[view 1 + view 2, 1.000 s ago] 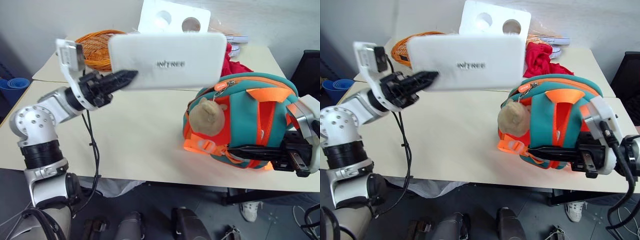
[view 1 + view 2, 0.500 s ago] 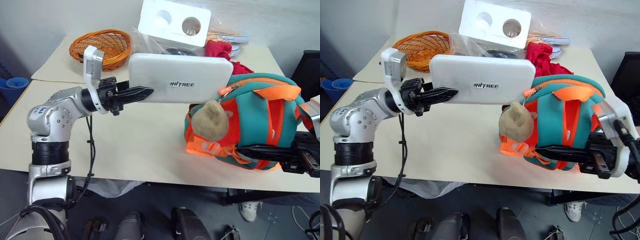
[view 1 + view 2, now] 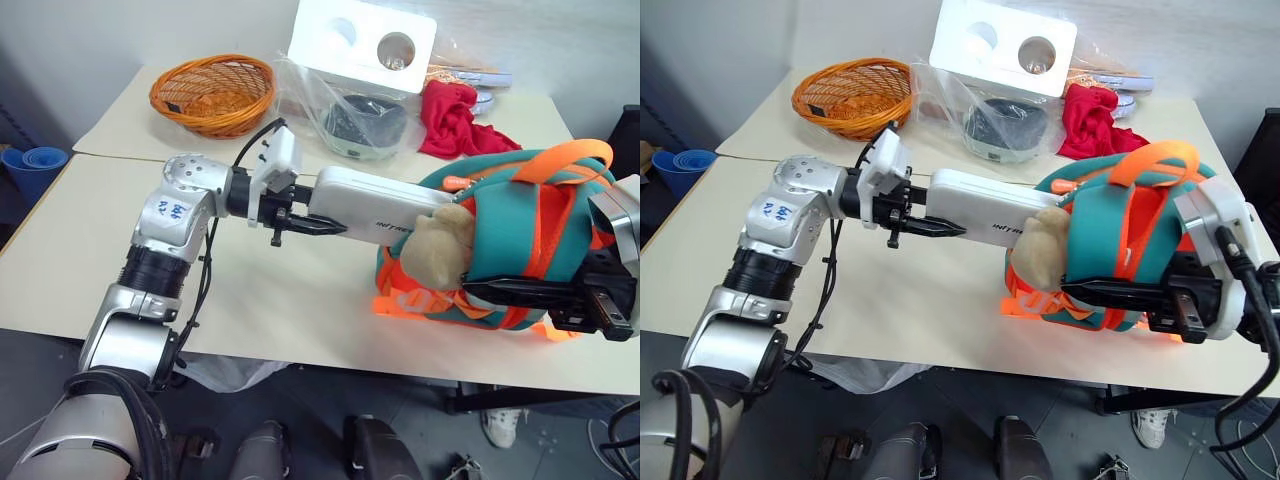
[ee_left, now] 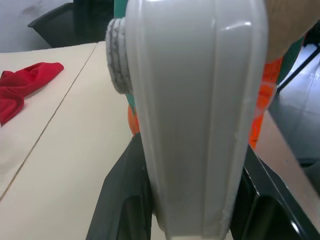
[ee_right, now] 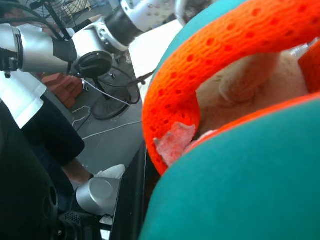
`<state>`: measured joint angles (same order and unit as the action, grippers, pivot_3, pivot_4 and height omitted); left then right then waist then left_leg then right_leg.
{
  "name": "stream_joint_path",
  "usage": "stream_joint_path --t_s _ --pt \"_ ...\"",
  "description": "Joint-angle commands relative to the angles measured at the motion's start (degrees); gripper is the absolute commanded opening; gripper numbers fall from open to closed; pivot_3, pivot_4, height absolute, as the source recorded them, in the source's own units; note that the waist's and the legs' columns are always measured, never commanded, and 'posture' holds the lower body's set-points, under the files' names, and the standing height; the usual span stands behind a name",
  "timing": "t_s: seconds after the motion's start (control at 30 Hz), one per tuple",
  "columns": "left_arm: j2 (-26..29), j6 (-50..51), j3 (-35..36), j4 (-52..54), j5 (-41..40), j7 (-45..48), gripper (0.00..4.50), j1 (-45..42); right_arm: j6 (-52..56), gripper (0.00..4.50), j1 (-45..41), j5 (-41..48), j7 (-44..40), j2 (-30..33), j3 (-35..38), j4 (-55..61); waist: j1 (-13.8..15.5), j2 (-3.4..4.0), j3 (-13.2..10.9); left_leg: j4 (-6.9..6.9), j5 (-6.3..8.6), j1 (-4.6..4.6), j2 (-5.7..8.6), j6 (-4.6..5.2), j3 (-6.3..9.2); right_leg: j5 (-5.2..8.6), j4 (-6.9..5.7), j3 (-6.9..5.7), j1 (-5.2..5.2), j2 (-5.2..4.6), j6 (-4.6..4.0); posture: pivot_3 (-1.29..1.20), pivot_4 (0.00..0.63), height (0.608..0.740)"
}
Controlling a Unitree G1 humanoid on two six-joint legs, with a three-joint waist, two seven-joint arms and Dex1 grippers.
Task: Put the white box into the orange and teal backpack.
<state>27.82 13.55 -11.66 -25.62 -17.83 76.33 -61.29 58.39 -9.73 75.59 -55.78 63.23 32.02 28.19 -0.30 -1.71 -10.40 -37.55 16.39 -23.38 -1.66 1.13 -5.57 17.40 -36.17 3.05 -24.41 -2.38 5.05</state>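
The white box (image 3: 372, 203) is held about level above the table, my left gripper (image 3: 318, 216) shut on its near end; a black finger (image 4: 125, 195) clamps each long side. The box's far end sits at the opening of the orange and teal backpack (image 3: 535, 225), just above the beige plush toy (image 3: 438, 248). The backpack stands tilted at the table's right front. My right gripper (image 3: 505, 293) lies along its lower front, shut on its fabric beside the orange webbing (image 5: 200, 95).
Along the back of the table (image 3: 100, 270) stand an orange wicker basket (image 3: 212, 92), a white styrofoam block with two holes (image 3: 362, 45), a clear plastic bag with a dark round item (image 3: 355, 118) and a red cloth (image 3: 455, 120). The table's front edge runs just below the backpack.
My left arm has swung the white box down and to the right and rolled it up on edge, bringing its far end to the backpack's opening. The right gripper has kept its hold.
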Motion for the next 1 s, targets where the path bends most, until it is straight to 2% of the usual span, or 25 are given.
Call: stream_joint_path --t_s 0.03,0.2,0.43,0.5,0.6,0.7,0.77,0.8,1.0 --pt "0.4 -2.8 1.2 -2.7 0.8 3.0 1.39 -2.9 -1.8 0.02 0.1 -0.2 0.3 -0.5 2.1 0.4 0.0 0.0 0.0 -0.05 -0.07 -0.1 -0.02 -0.11 -0.03 0.0 -0.32 0.04 -0.16 0.04 0.0 0.0 0.15 0.74" --pt "-5.6 -2.6 0.1 -2.3 1.0 1.6 1.39 -3.3 -3.0 0.02 0.2 -0.2 1.7 -1.5 1.3 1.6 0.2 0.0 0.0 -0.45 0.03 -0.13 -0.04 0.06 -0.01 0.01 -0.38 0.04 -0.12 0.06 0.0 0.0 0.15 0.74" --pt "-20.8 -4.4 -1.7 -7.1 6.1 -9.9 1.39 -6.5 -4.5 0.02 -0.1 -1.4 3.8 -3.3 -1.1 2.4 0.4 -0.01 0.0 -0.61 0.13 -0.21 0.14 0.36 0.03 -0.12 -0.32 0.08 -0.01 -0.09 0.23 0.0 0.15 0.74" --pt "-24.3 -4.9 -1.8 -9.8 7.6 -13.3 2.09 -8.2 -5.0 0.0 0.2 -1.6 4.8 -4.1 -1.7 2.9 0.4 -0.01 0.0 -0.63 0.13 -0.33 0.12 0.35 0.04 -0.13 -0.34 0.07 -0.14 -0.05 0.24 0.0 0.15 0.74" --pt "-25.8 -5.5 -1.5 -10.9 8.8 -14.7 2.89 -8.8 -5.3 0.0 0.9 -1.3 5.9 -5.0 -1.8 3.6 0.1 0.0 0.0 -0.61 0.12 -0.3 0.09 0.33 0.02 -0.13 -0.35 0.12 -0.17 0.03 0.24 0.0 0.15 0.74" --pt "-24.3 -4.8 -0.7 -8.7 8.6 -13.8 3.73 -7.9 -5.8 0.0 2.2 -1.6 6.9 -5.9 -1.7 4.2 0.1 0.01 0.0 -0.55 0.07 -0.19 0.03 0.26 -0.01 -0.12 -0.44 0.19 -0.15 0.13 0.23 0.0 0.15 0.74" --pt "-21.2 -4.3 0.1 -5.9 8.4 -13.1 4.34 -6.5 -6.0 0.0 3.0 -1.6 7.7 -6.5 -1.5 4.5 0.1 0.01 0.0 -0.55 0.06 -0.14 0.03 0.24 -0.01 -0.12 -0.51 0.2 -0.15 0.13 0.22 0.0 0.15 0.74" --pt "-19.6 -3.6 0.7 -4.4 7.9 -12.5 4.49 -5.7 -6.1 0.0 3.3 -1.6 7.9 -6.7 -1.4 4.6 0.0 0.01 0.0 -0.55 0.06 -0.13 0.02 0.24 -0.02 -0.11 -0.53 0.21 -0.14 0.13 0.21 0.0 0.15 0.74" --pt "-5.7 10.5 6.6 8.4 -4.3 1.1 4.49 0.1 -6.6 0.0 5.1 -1.5 9.3 -7.6 -0.7 5.4 -0.9 0.04 0.0 -0.52 -0.02 -0.01 -0.04 0.09 -0.06 -0.04 -0.76 0.2 -0.13 0.09 0.08 0.0 0.15 0.74"
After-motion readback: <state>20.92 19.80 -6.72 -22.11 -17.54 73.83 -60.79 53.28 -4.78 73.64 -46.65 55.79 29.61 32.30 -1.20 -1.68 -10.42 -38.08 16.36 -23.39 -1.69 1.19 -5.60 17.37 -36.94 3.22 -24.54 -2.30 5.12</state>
